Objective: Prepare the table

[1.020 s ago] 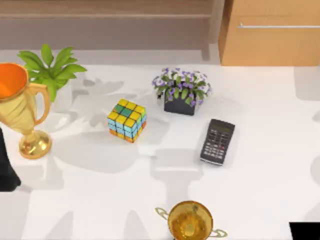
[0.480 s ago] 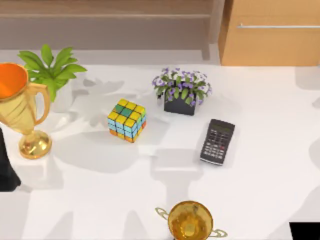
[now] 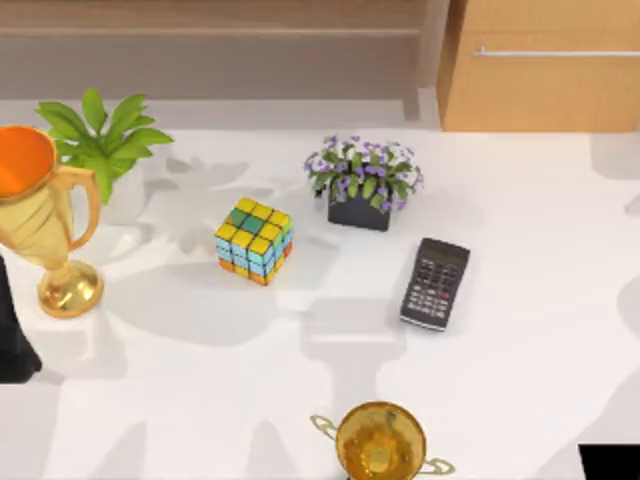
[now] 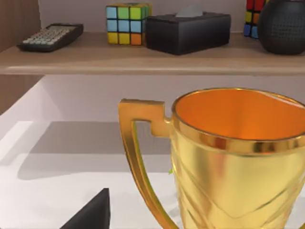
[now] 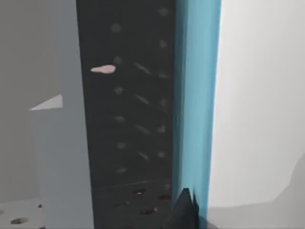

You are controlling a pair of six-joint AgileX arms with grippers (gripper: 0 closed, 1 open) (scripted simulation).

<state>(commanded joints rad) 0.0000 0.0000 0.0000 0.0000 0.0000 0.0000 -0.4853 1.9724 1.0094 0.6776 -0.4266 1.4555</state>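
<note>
The white table [image 3: 520, 380] carries a tall gold trophy [image 3: 45, 230] with an orange inside at its left edge. My left arm [image 3: 12, 340] stands as a dark shape just in front of that trophy. In the left wrist view the same trophy [image 4: 238, 157] looms close, with a dark part of my left gripper [image 4: 90, 215] beside its handle. A Rubik's cube [image 3: 254, 240], a black calculator [image 3: 436, 283] and a dark pot of purple flowers [image 3: 362, 185] sit mid-table. My right arm [image 3: 610, 462] is parked at the front right corner.
A green plant [image 3: 100, 140] stands at the back left, and a second gold trophy [image 3: 380, 442] at the front edge. Behind the table are a wooden shelf [image 3: 210, 30] and a drawer cabinet [image 3: 540, 80]. The shelf [image 4: 119, 59] holds a calculator, cubes, a tissue box and a dark vase.
The objects on the table have not moved. Shadows near the table's right side have shifted slightly.
</note>
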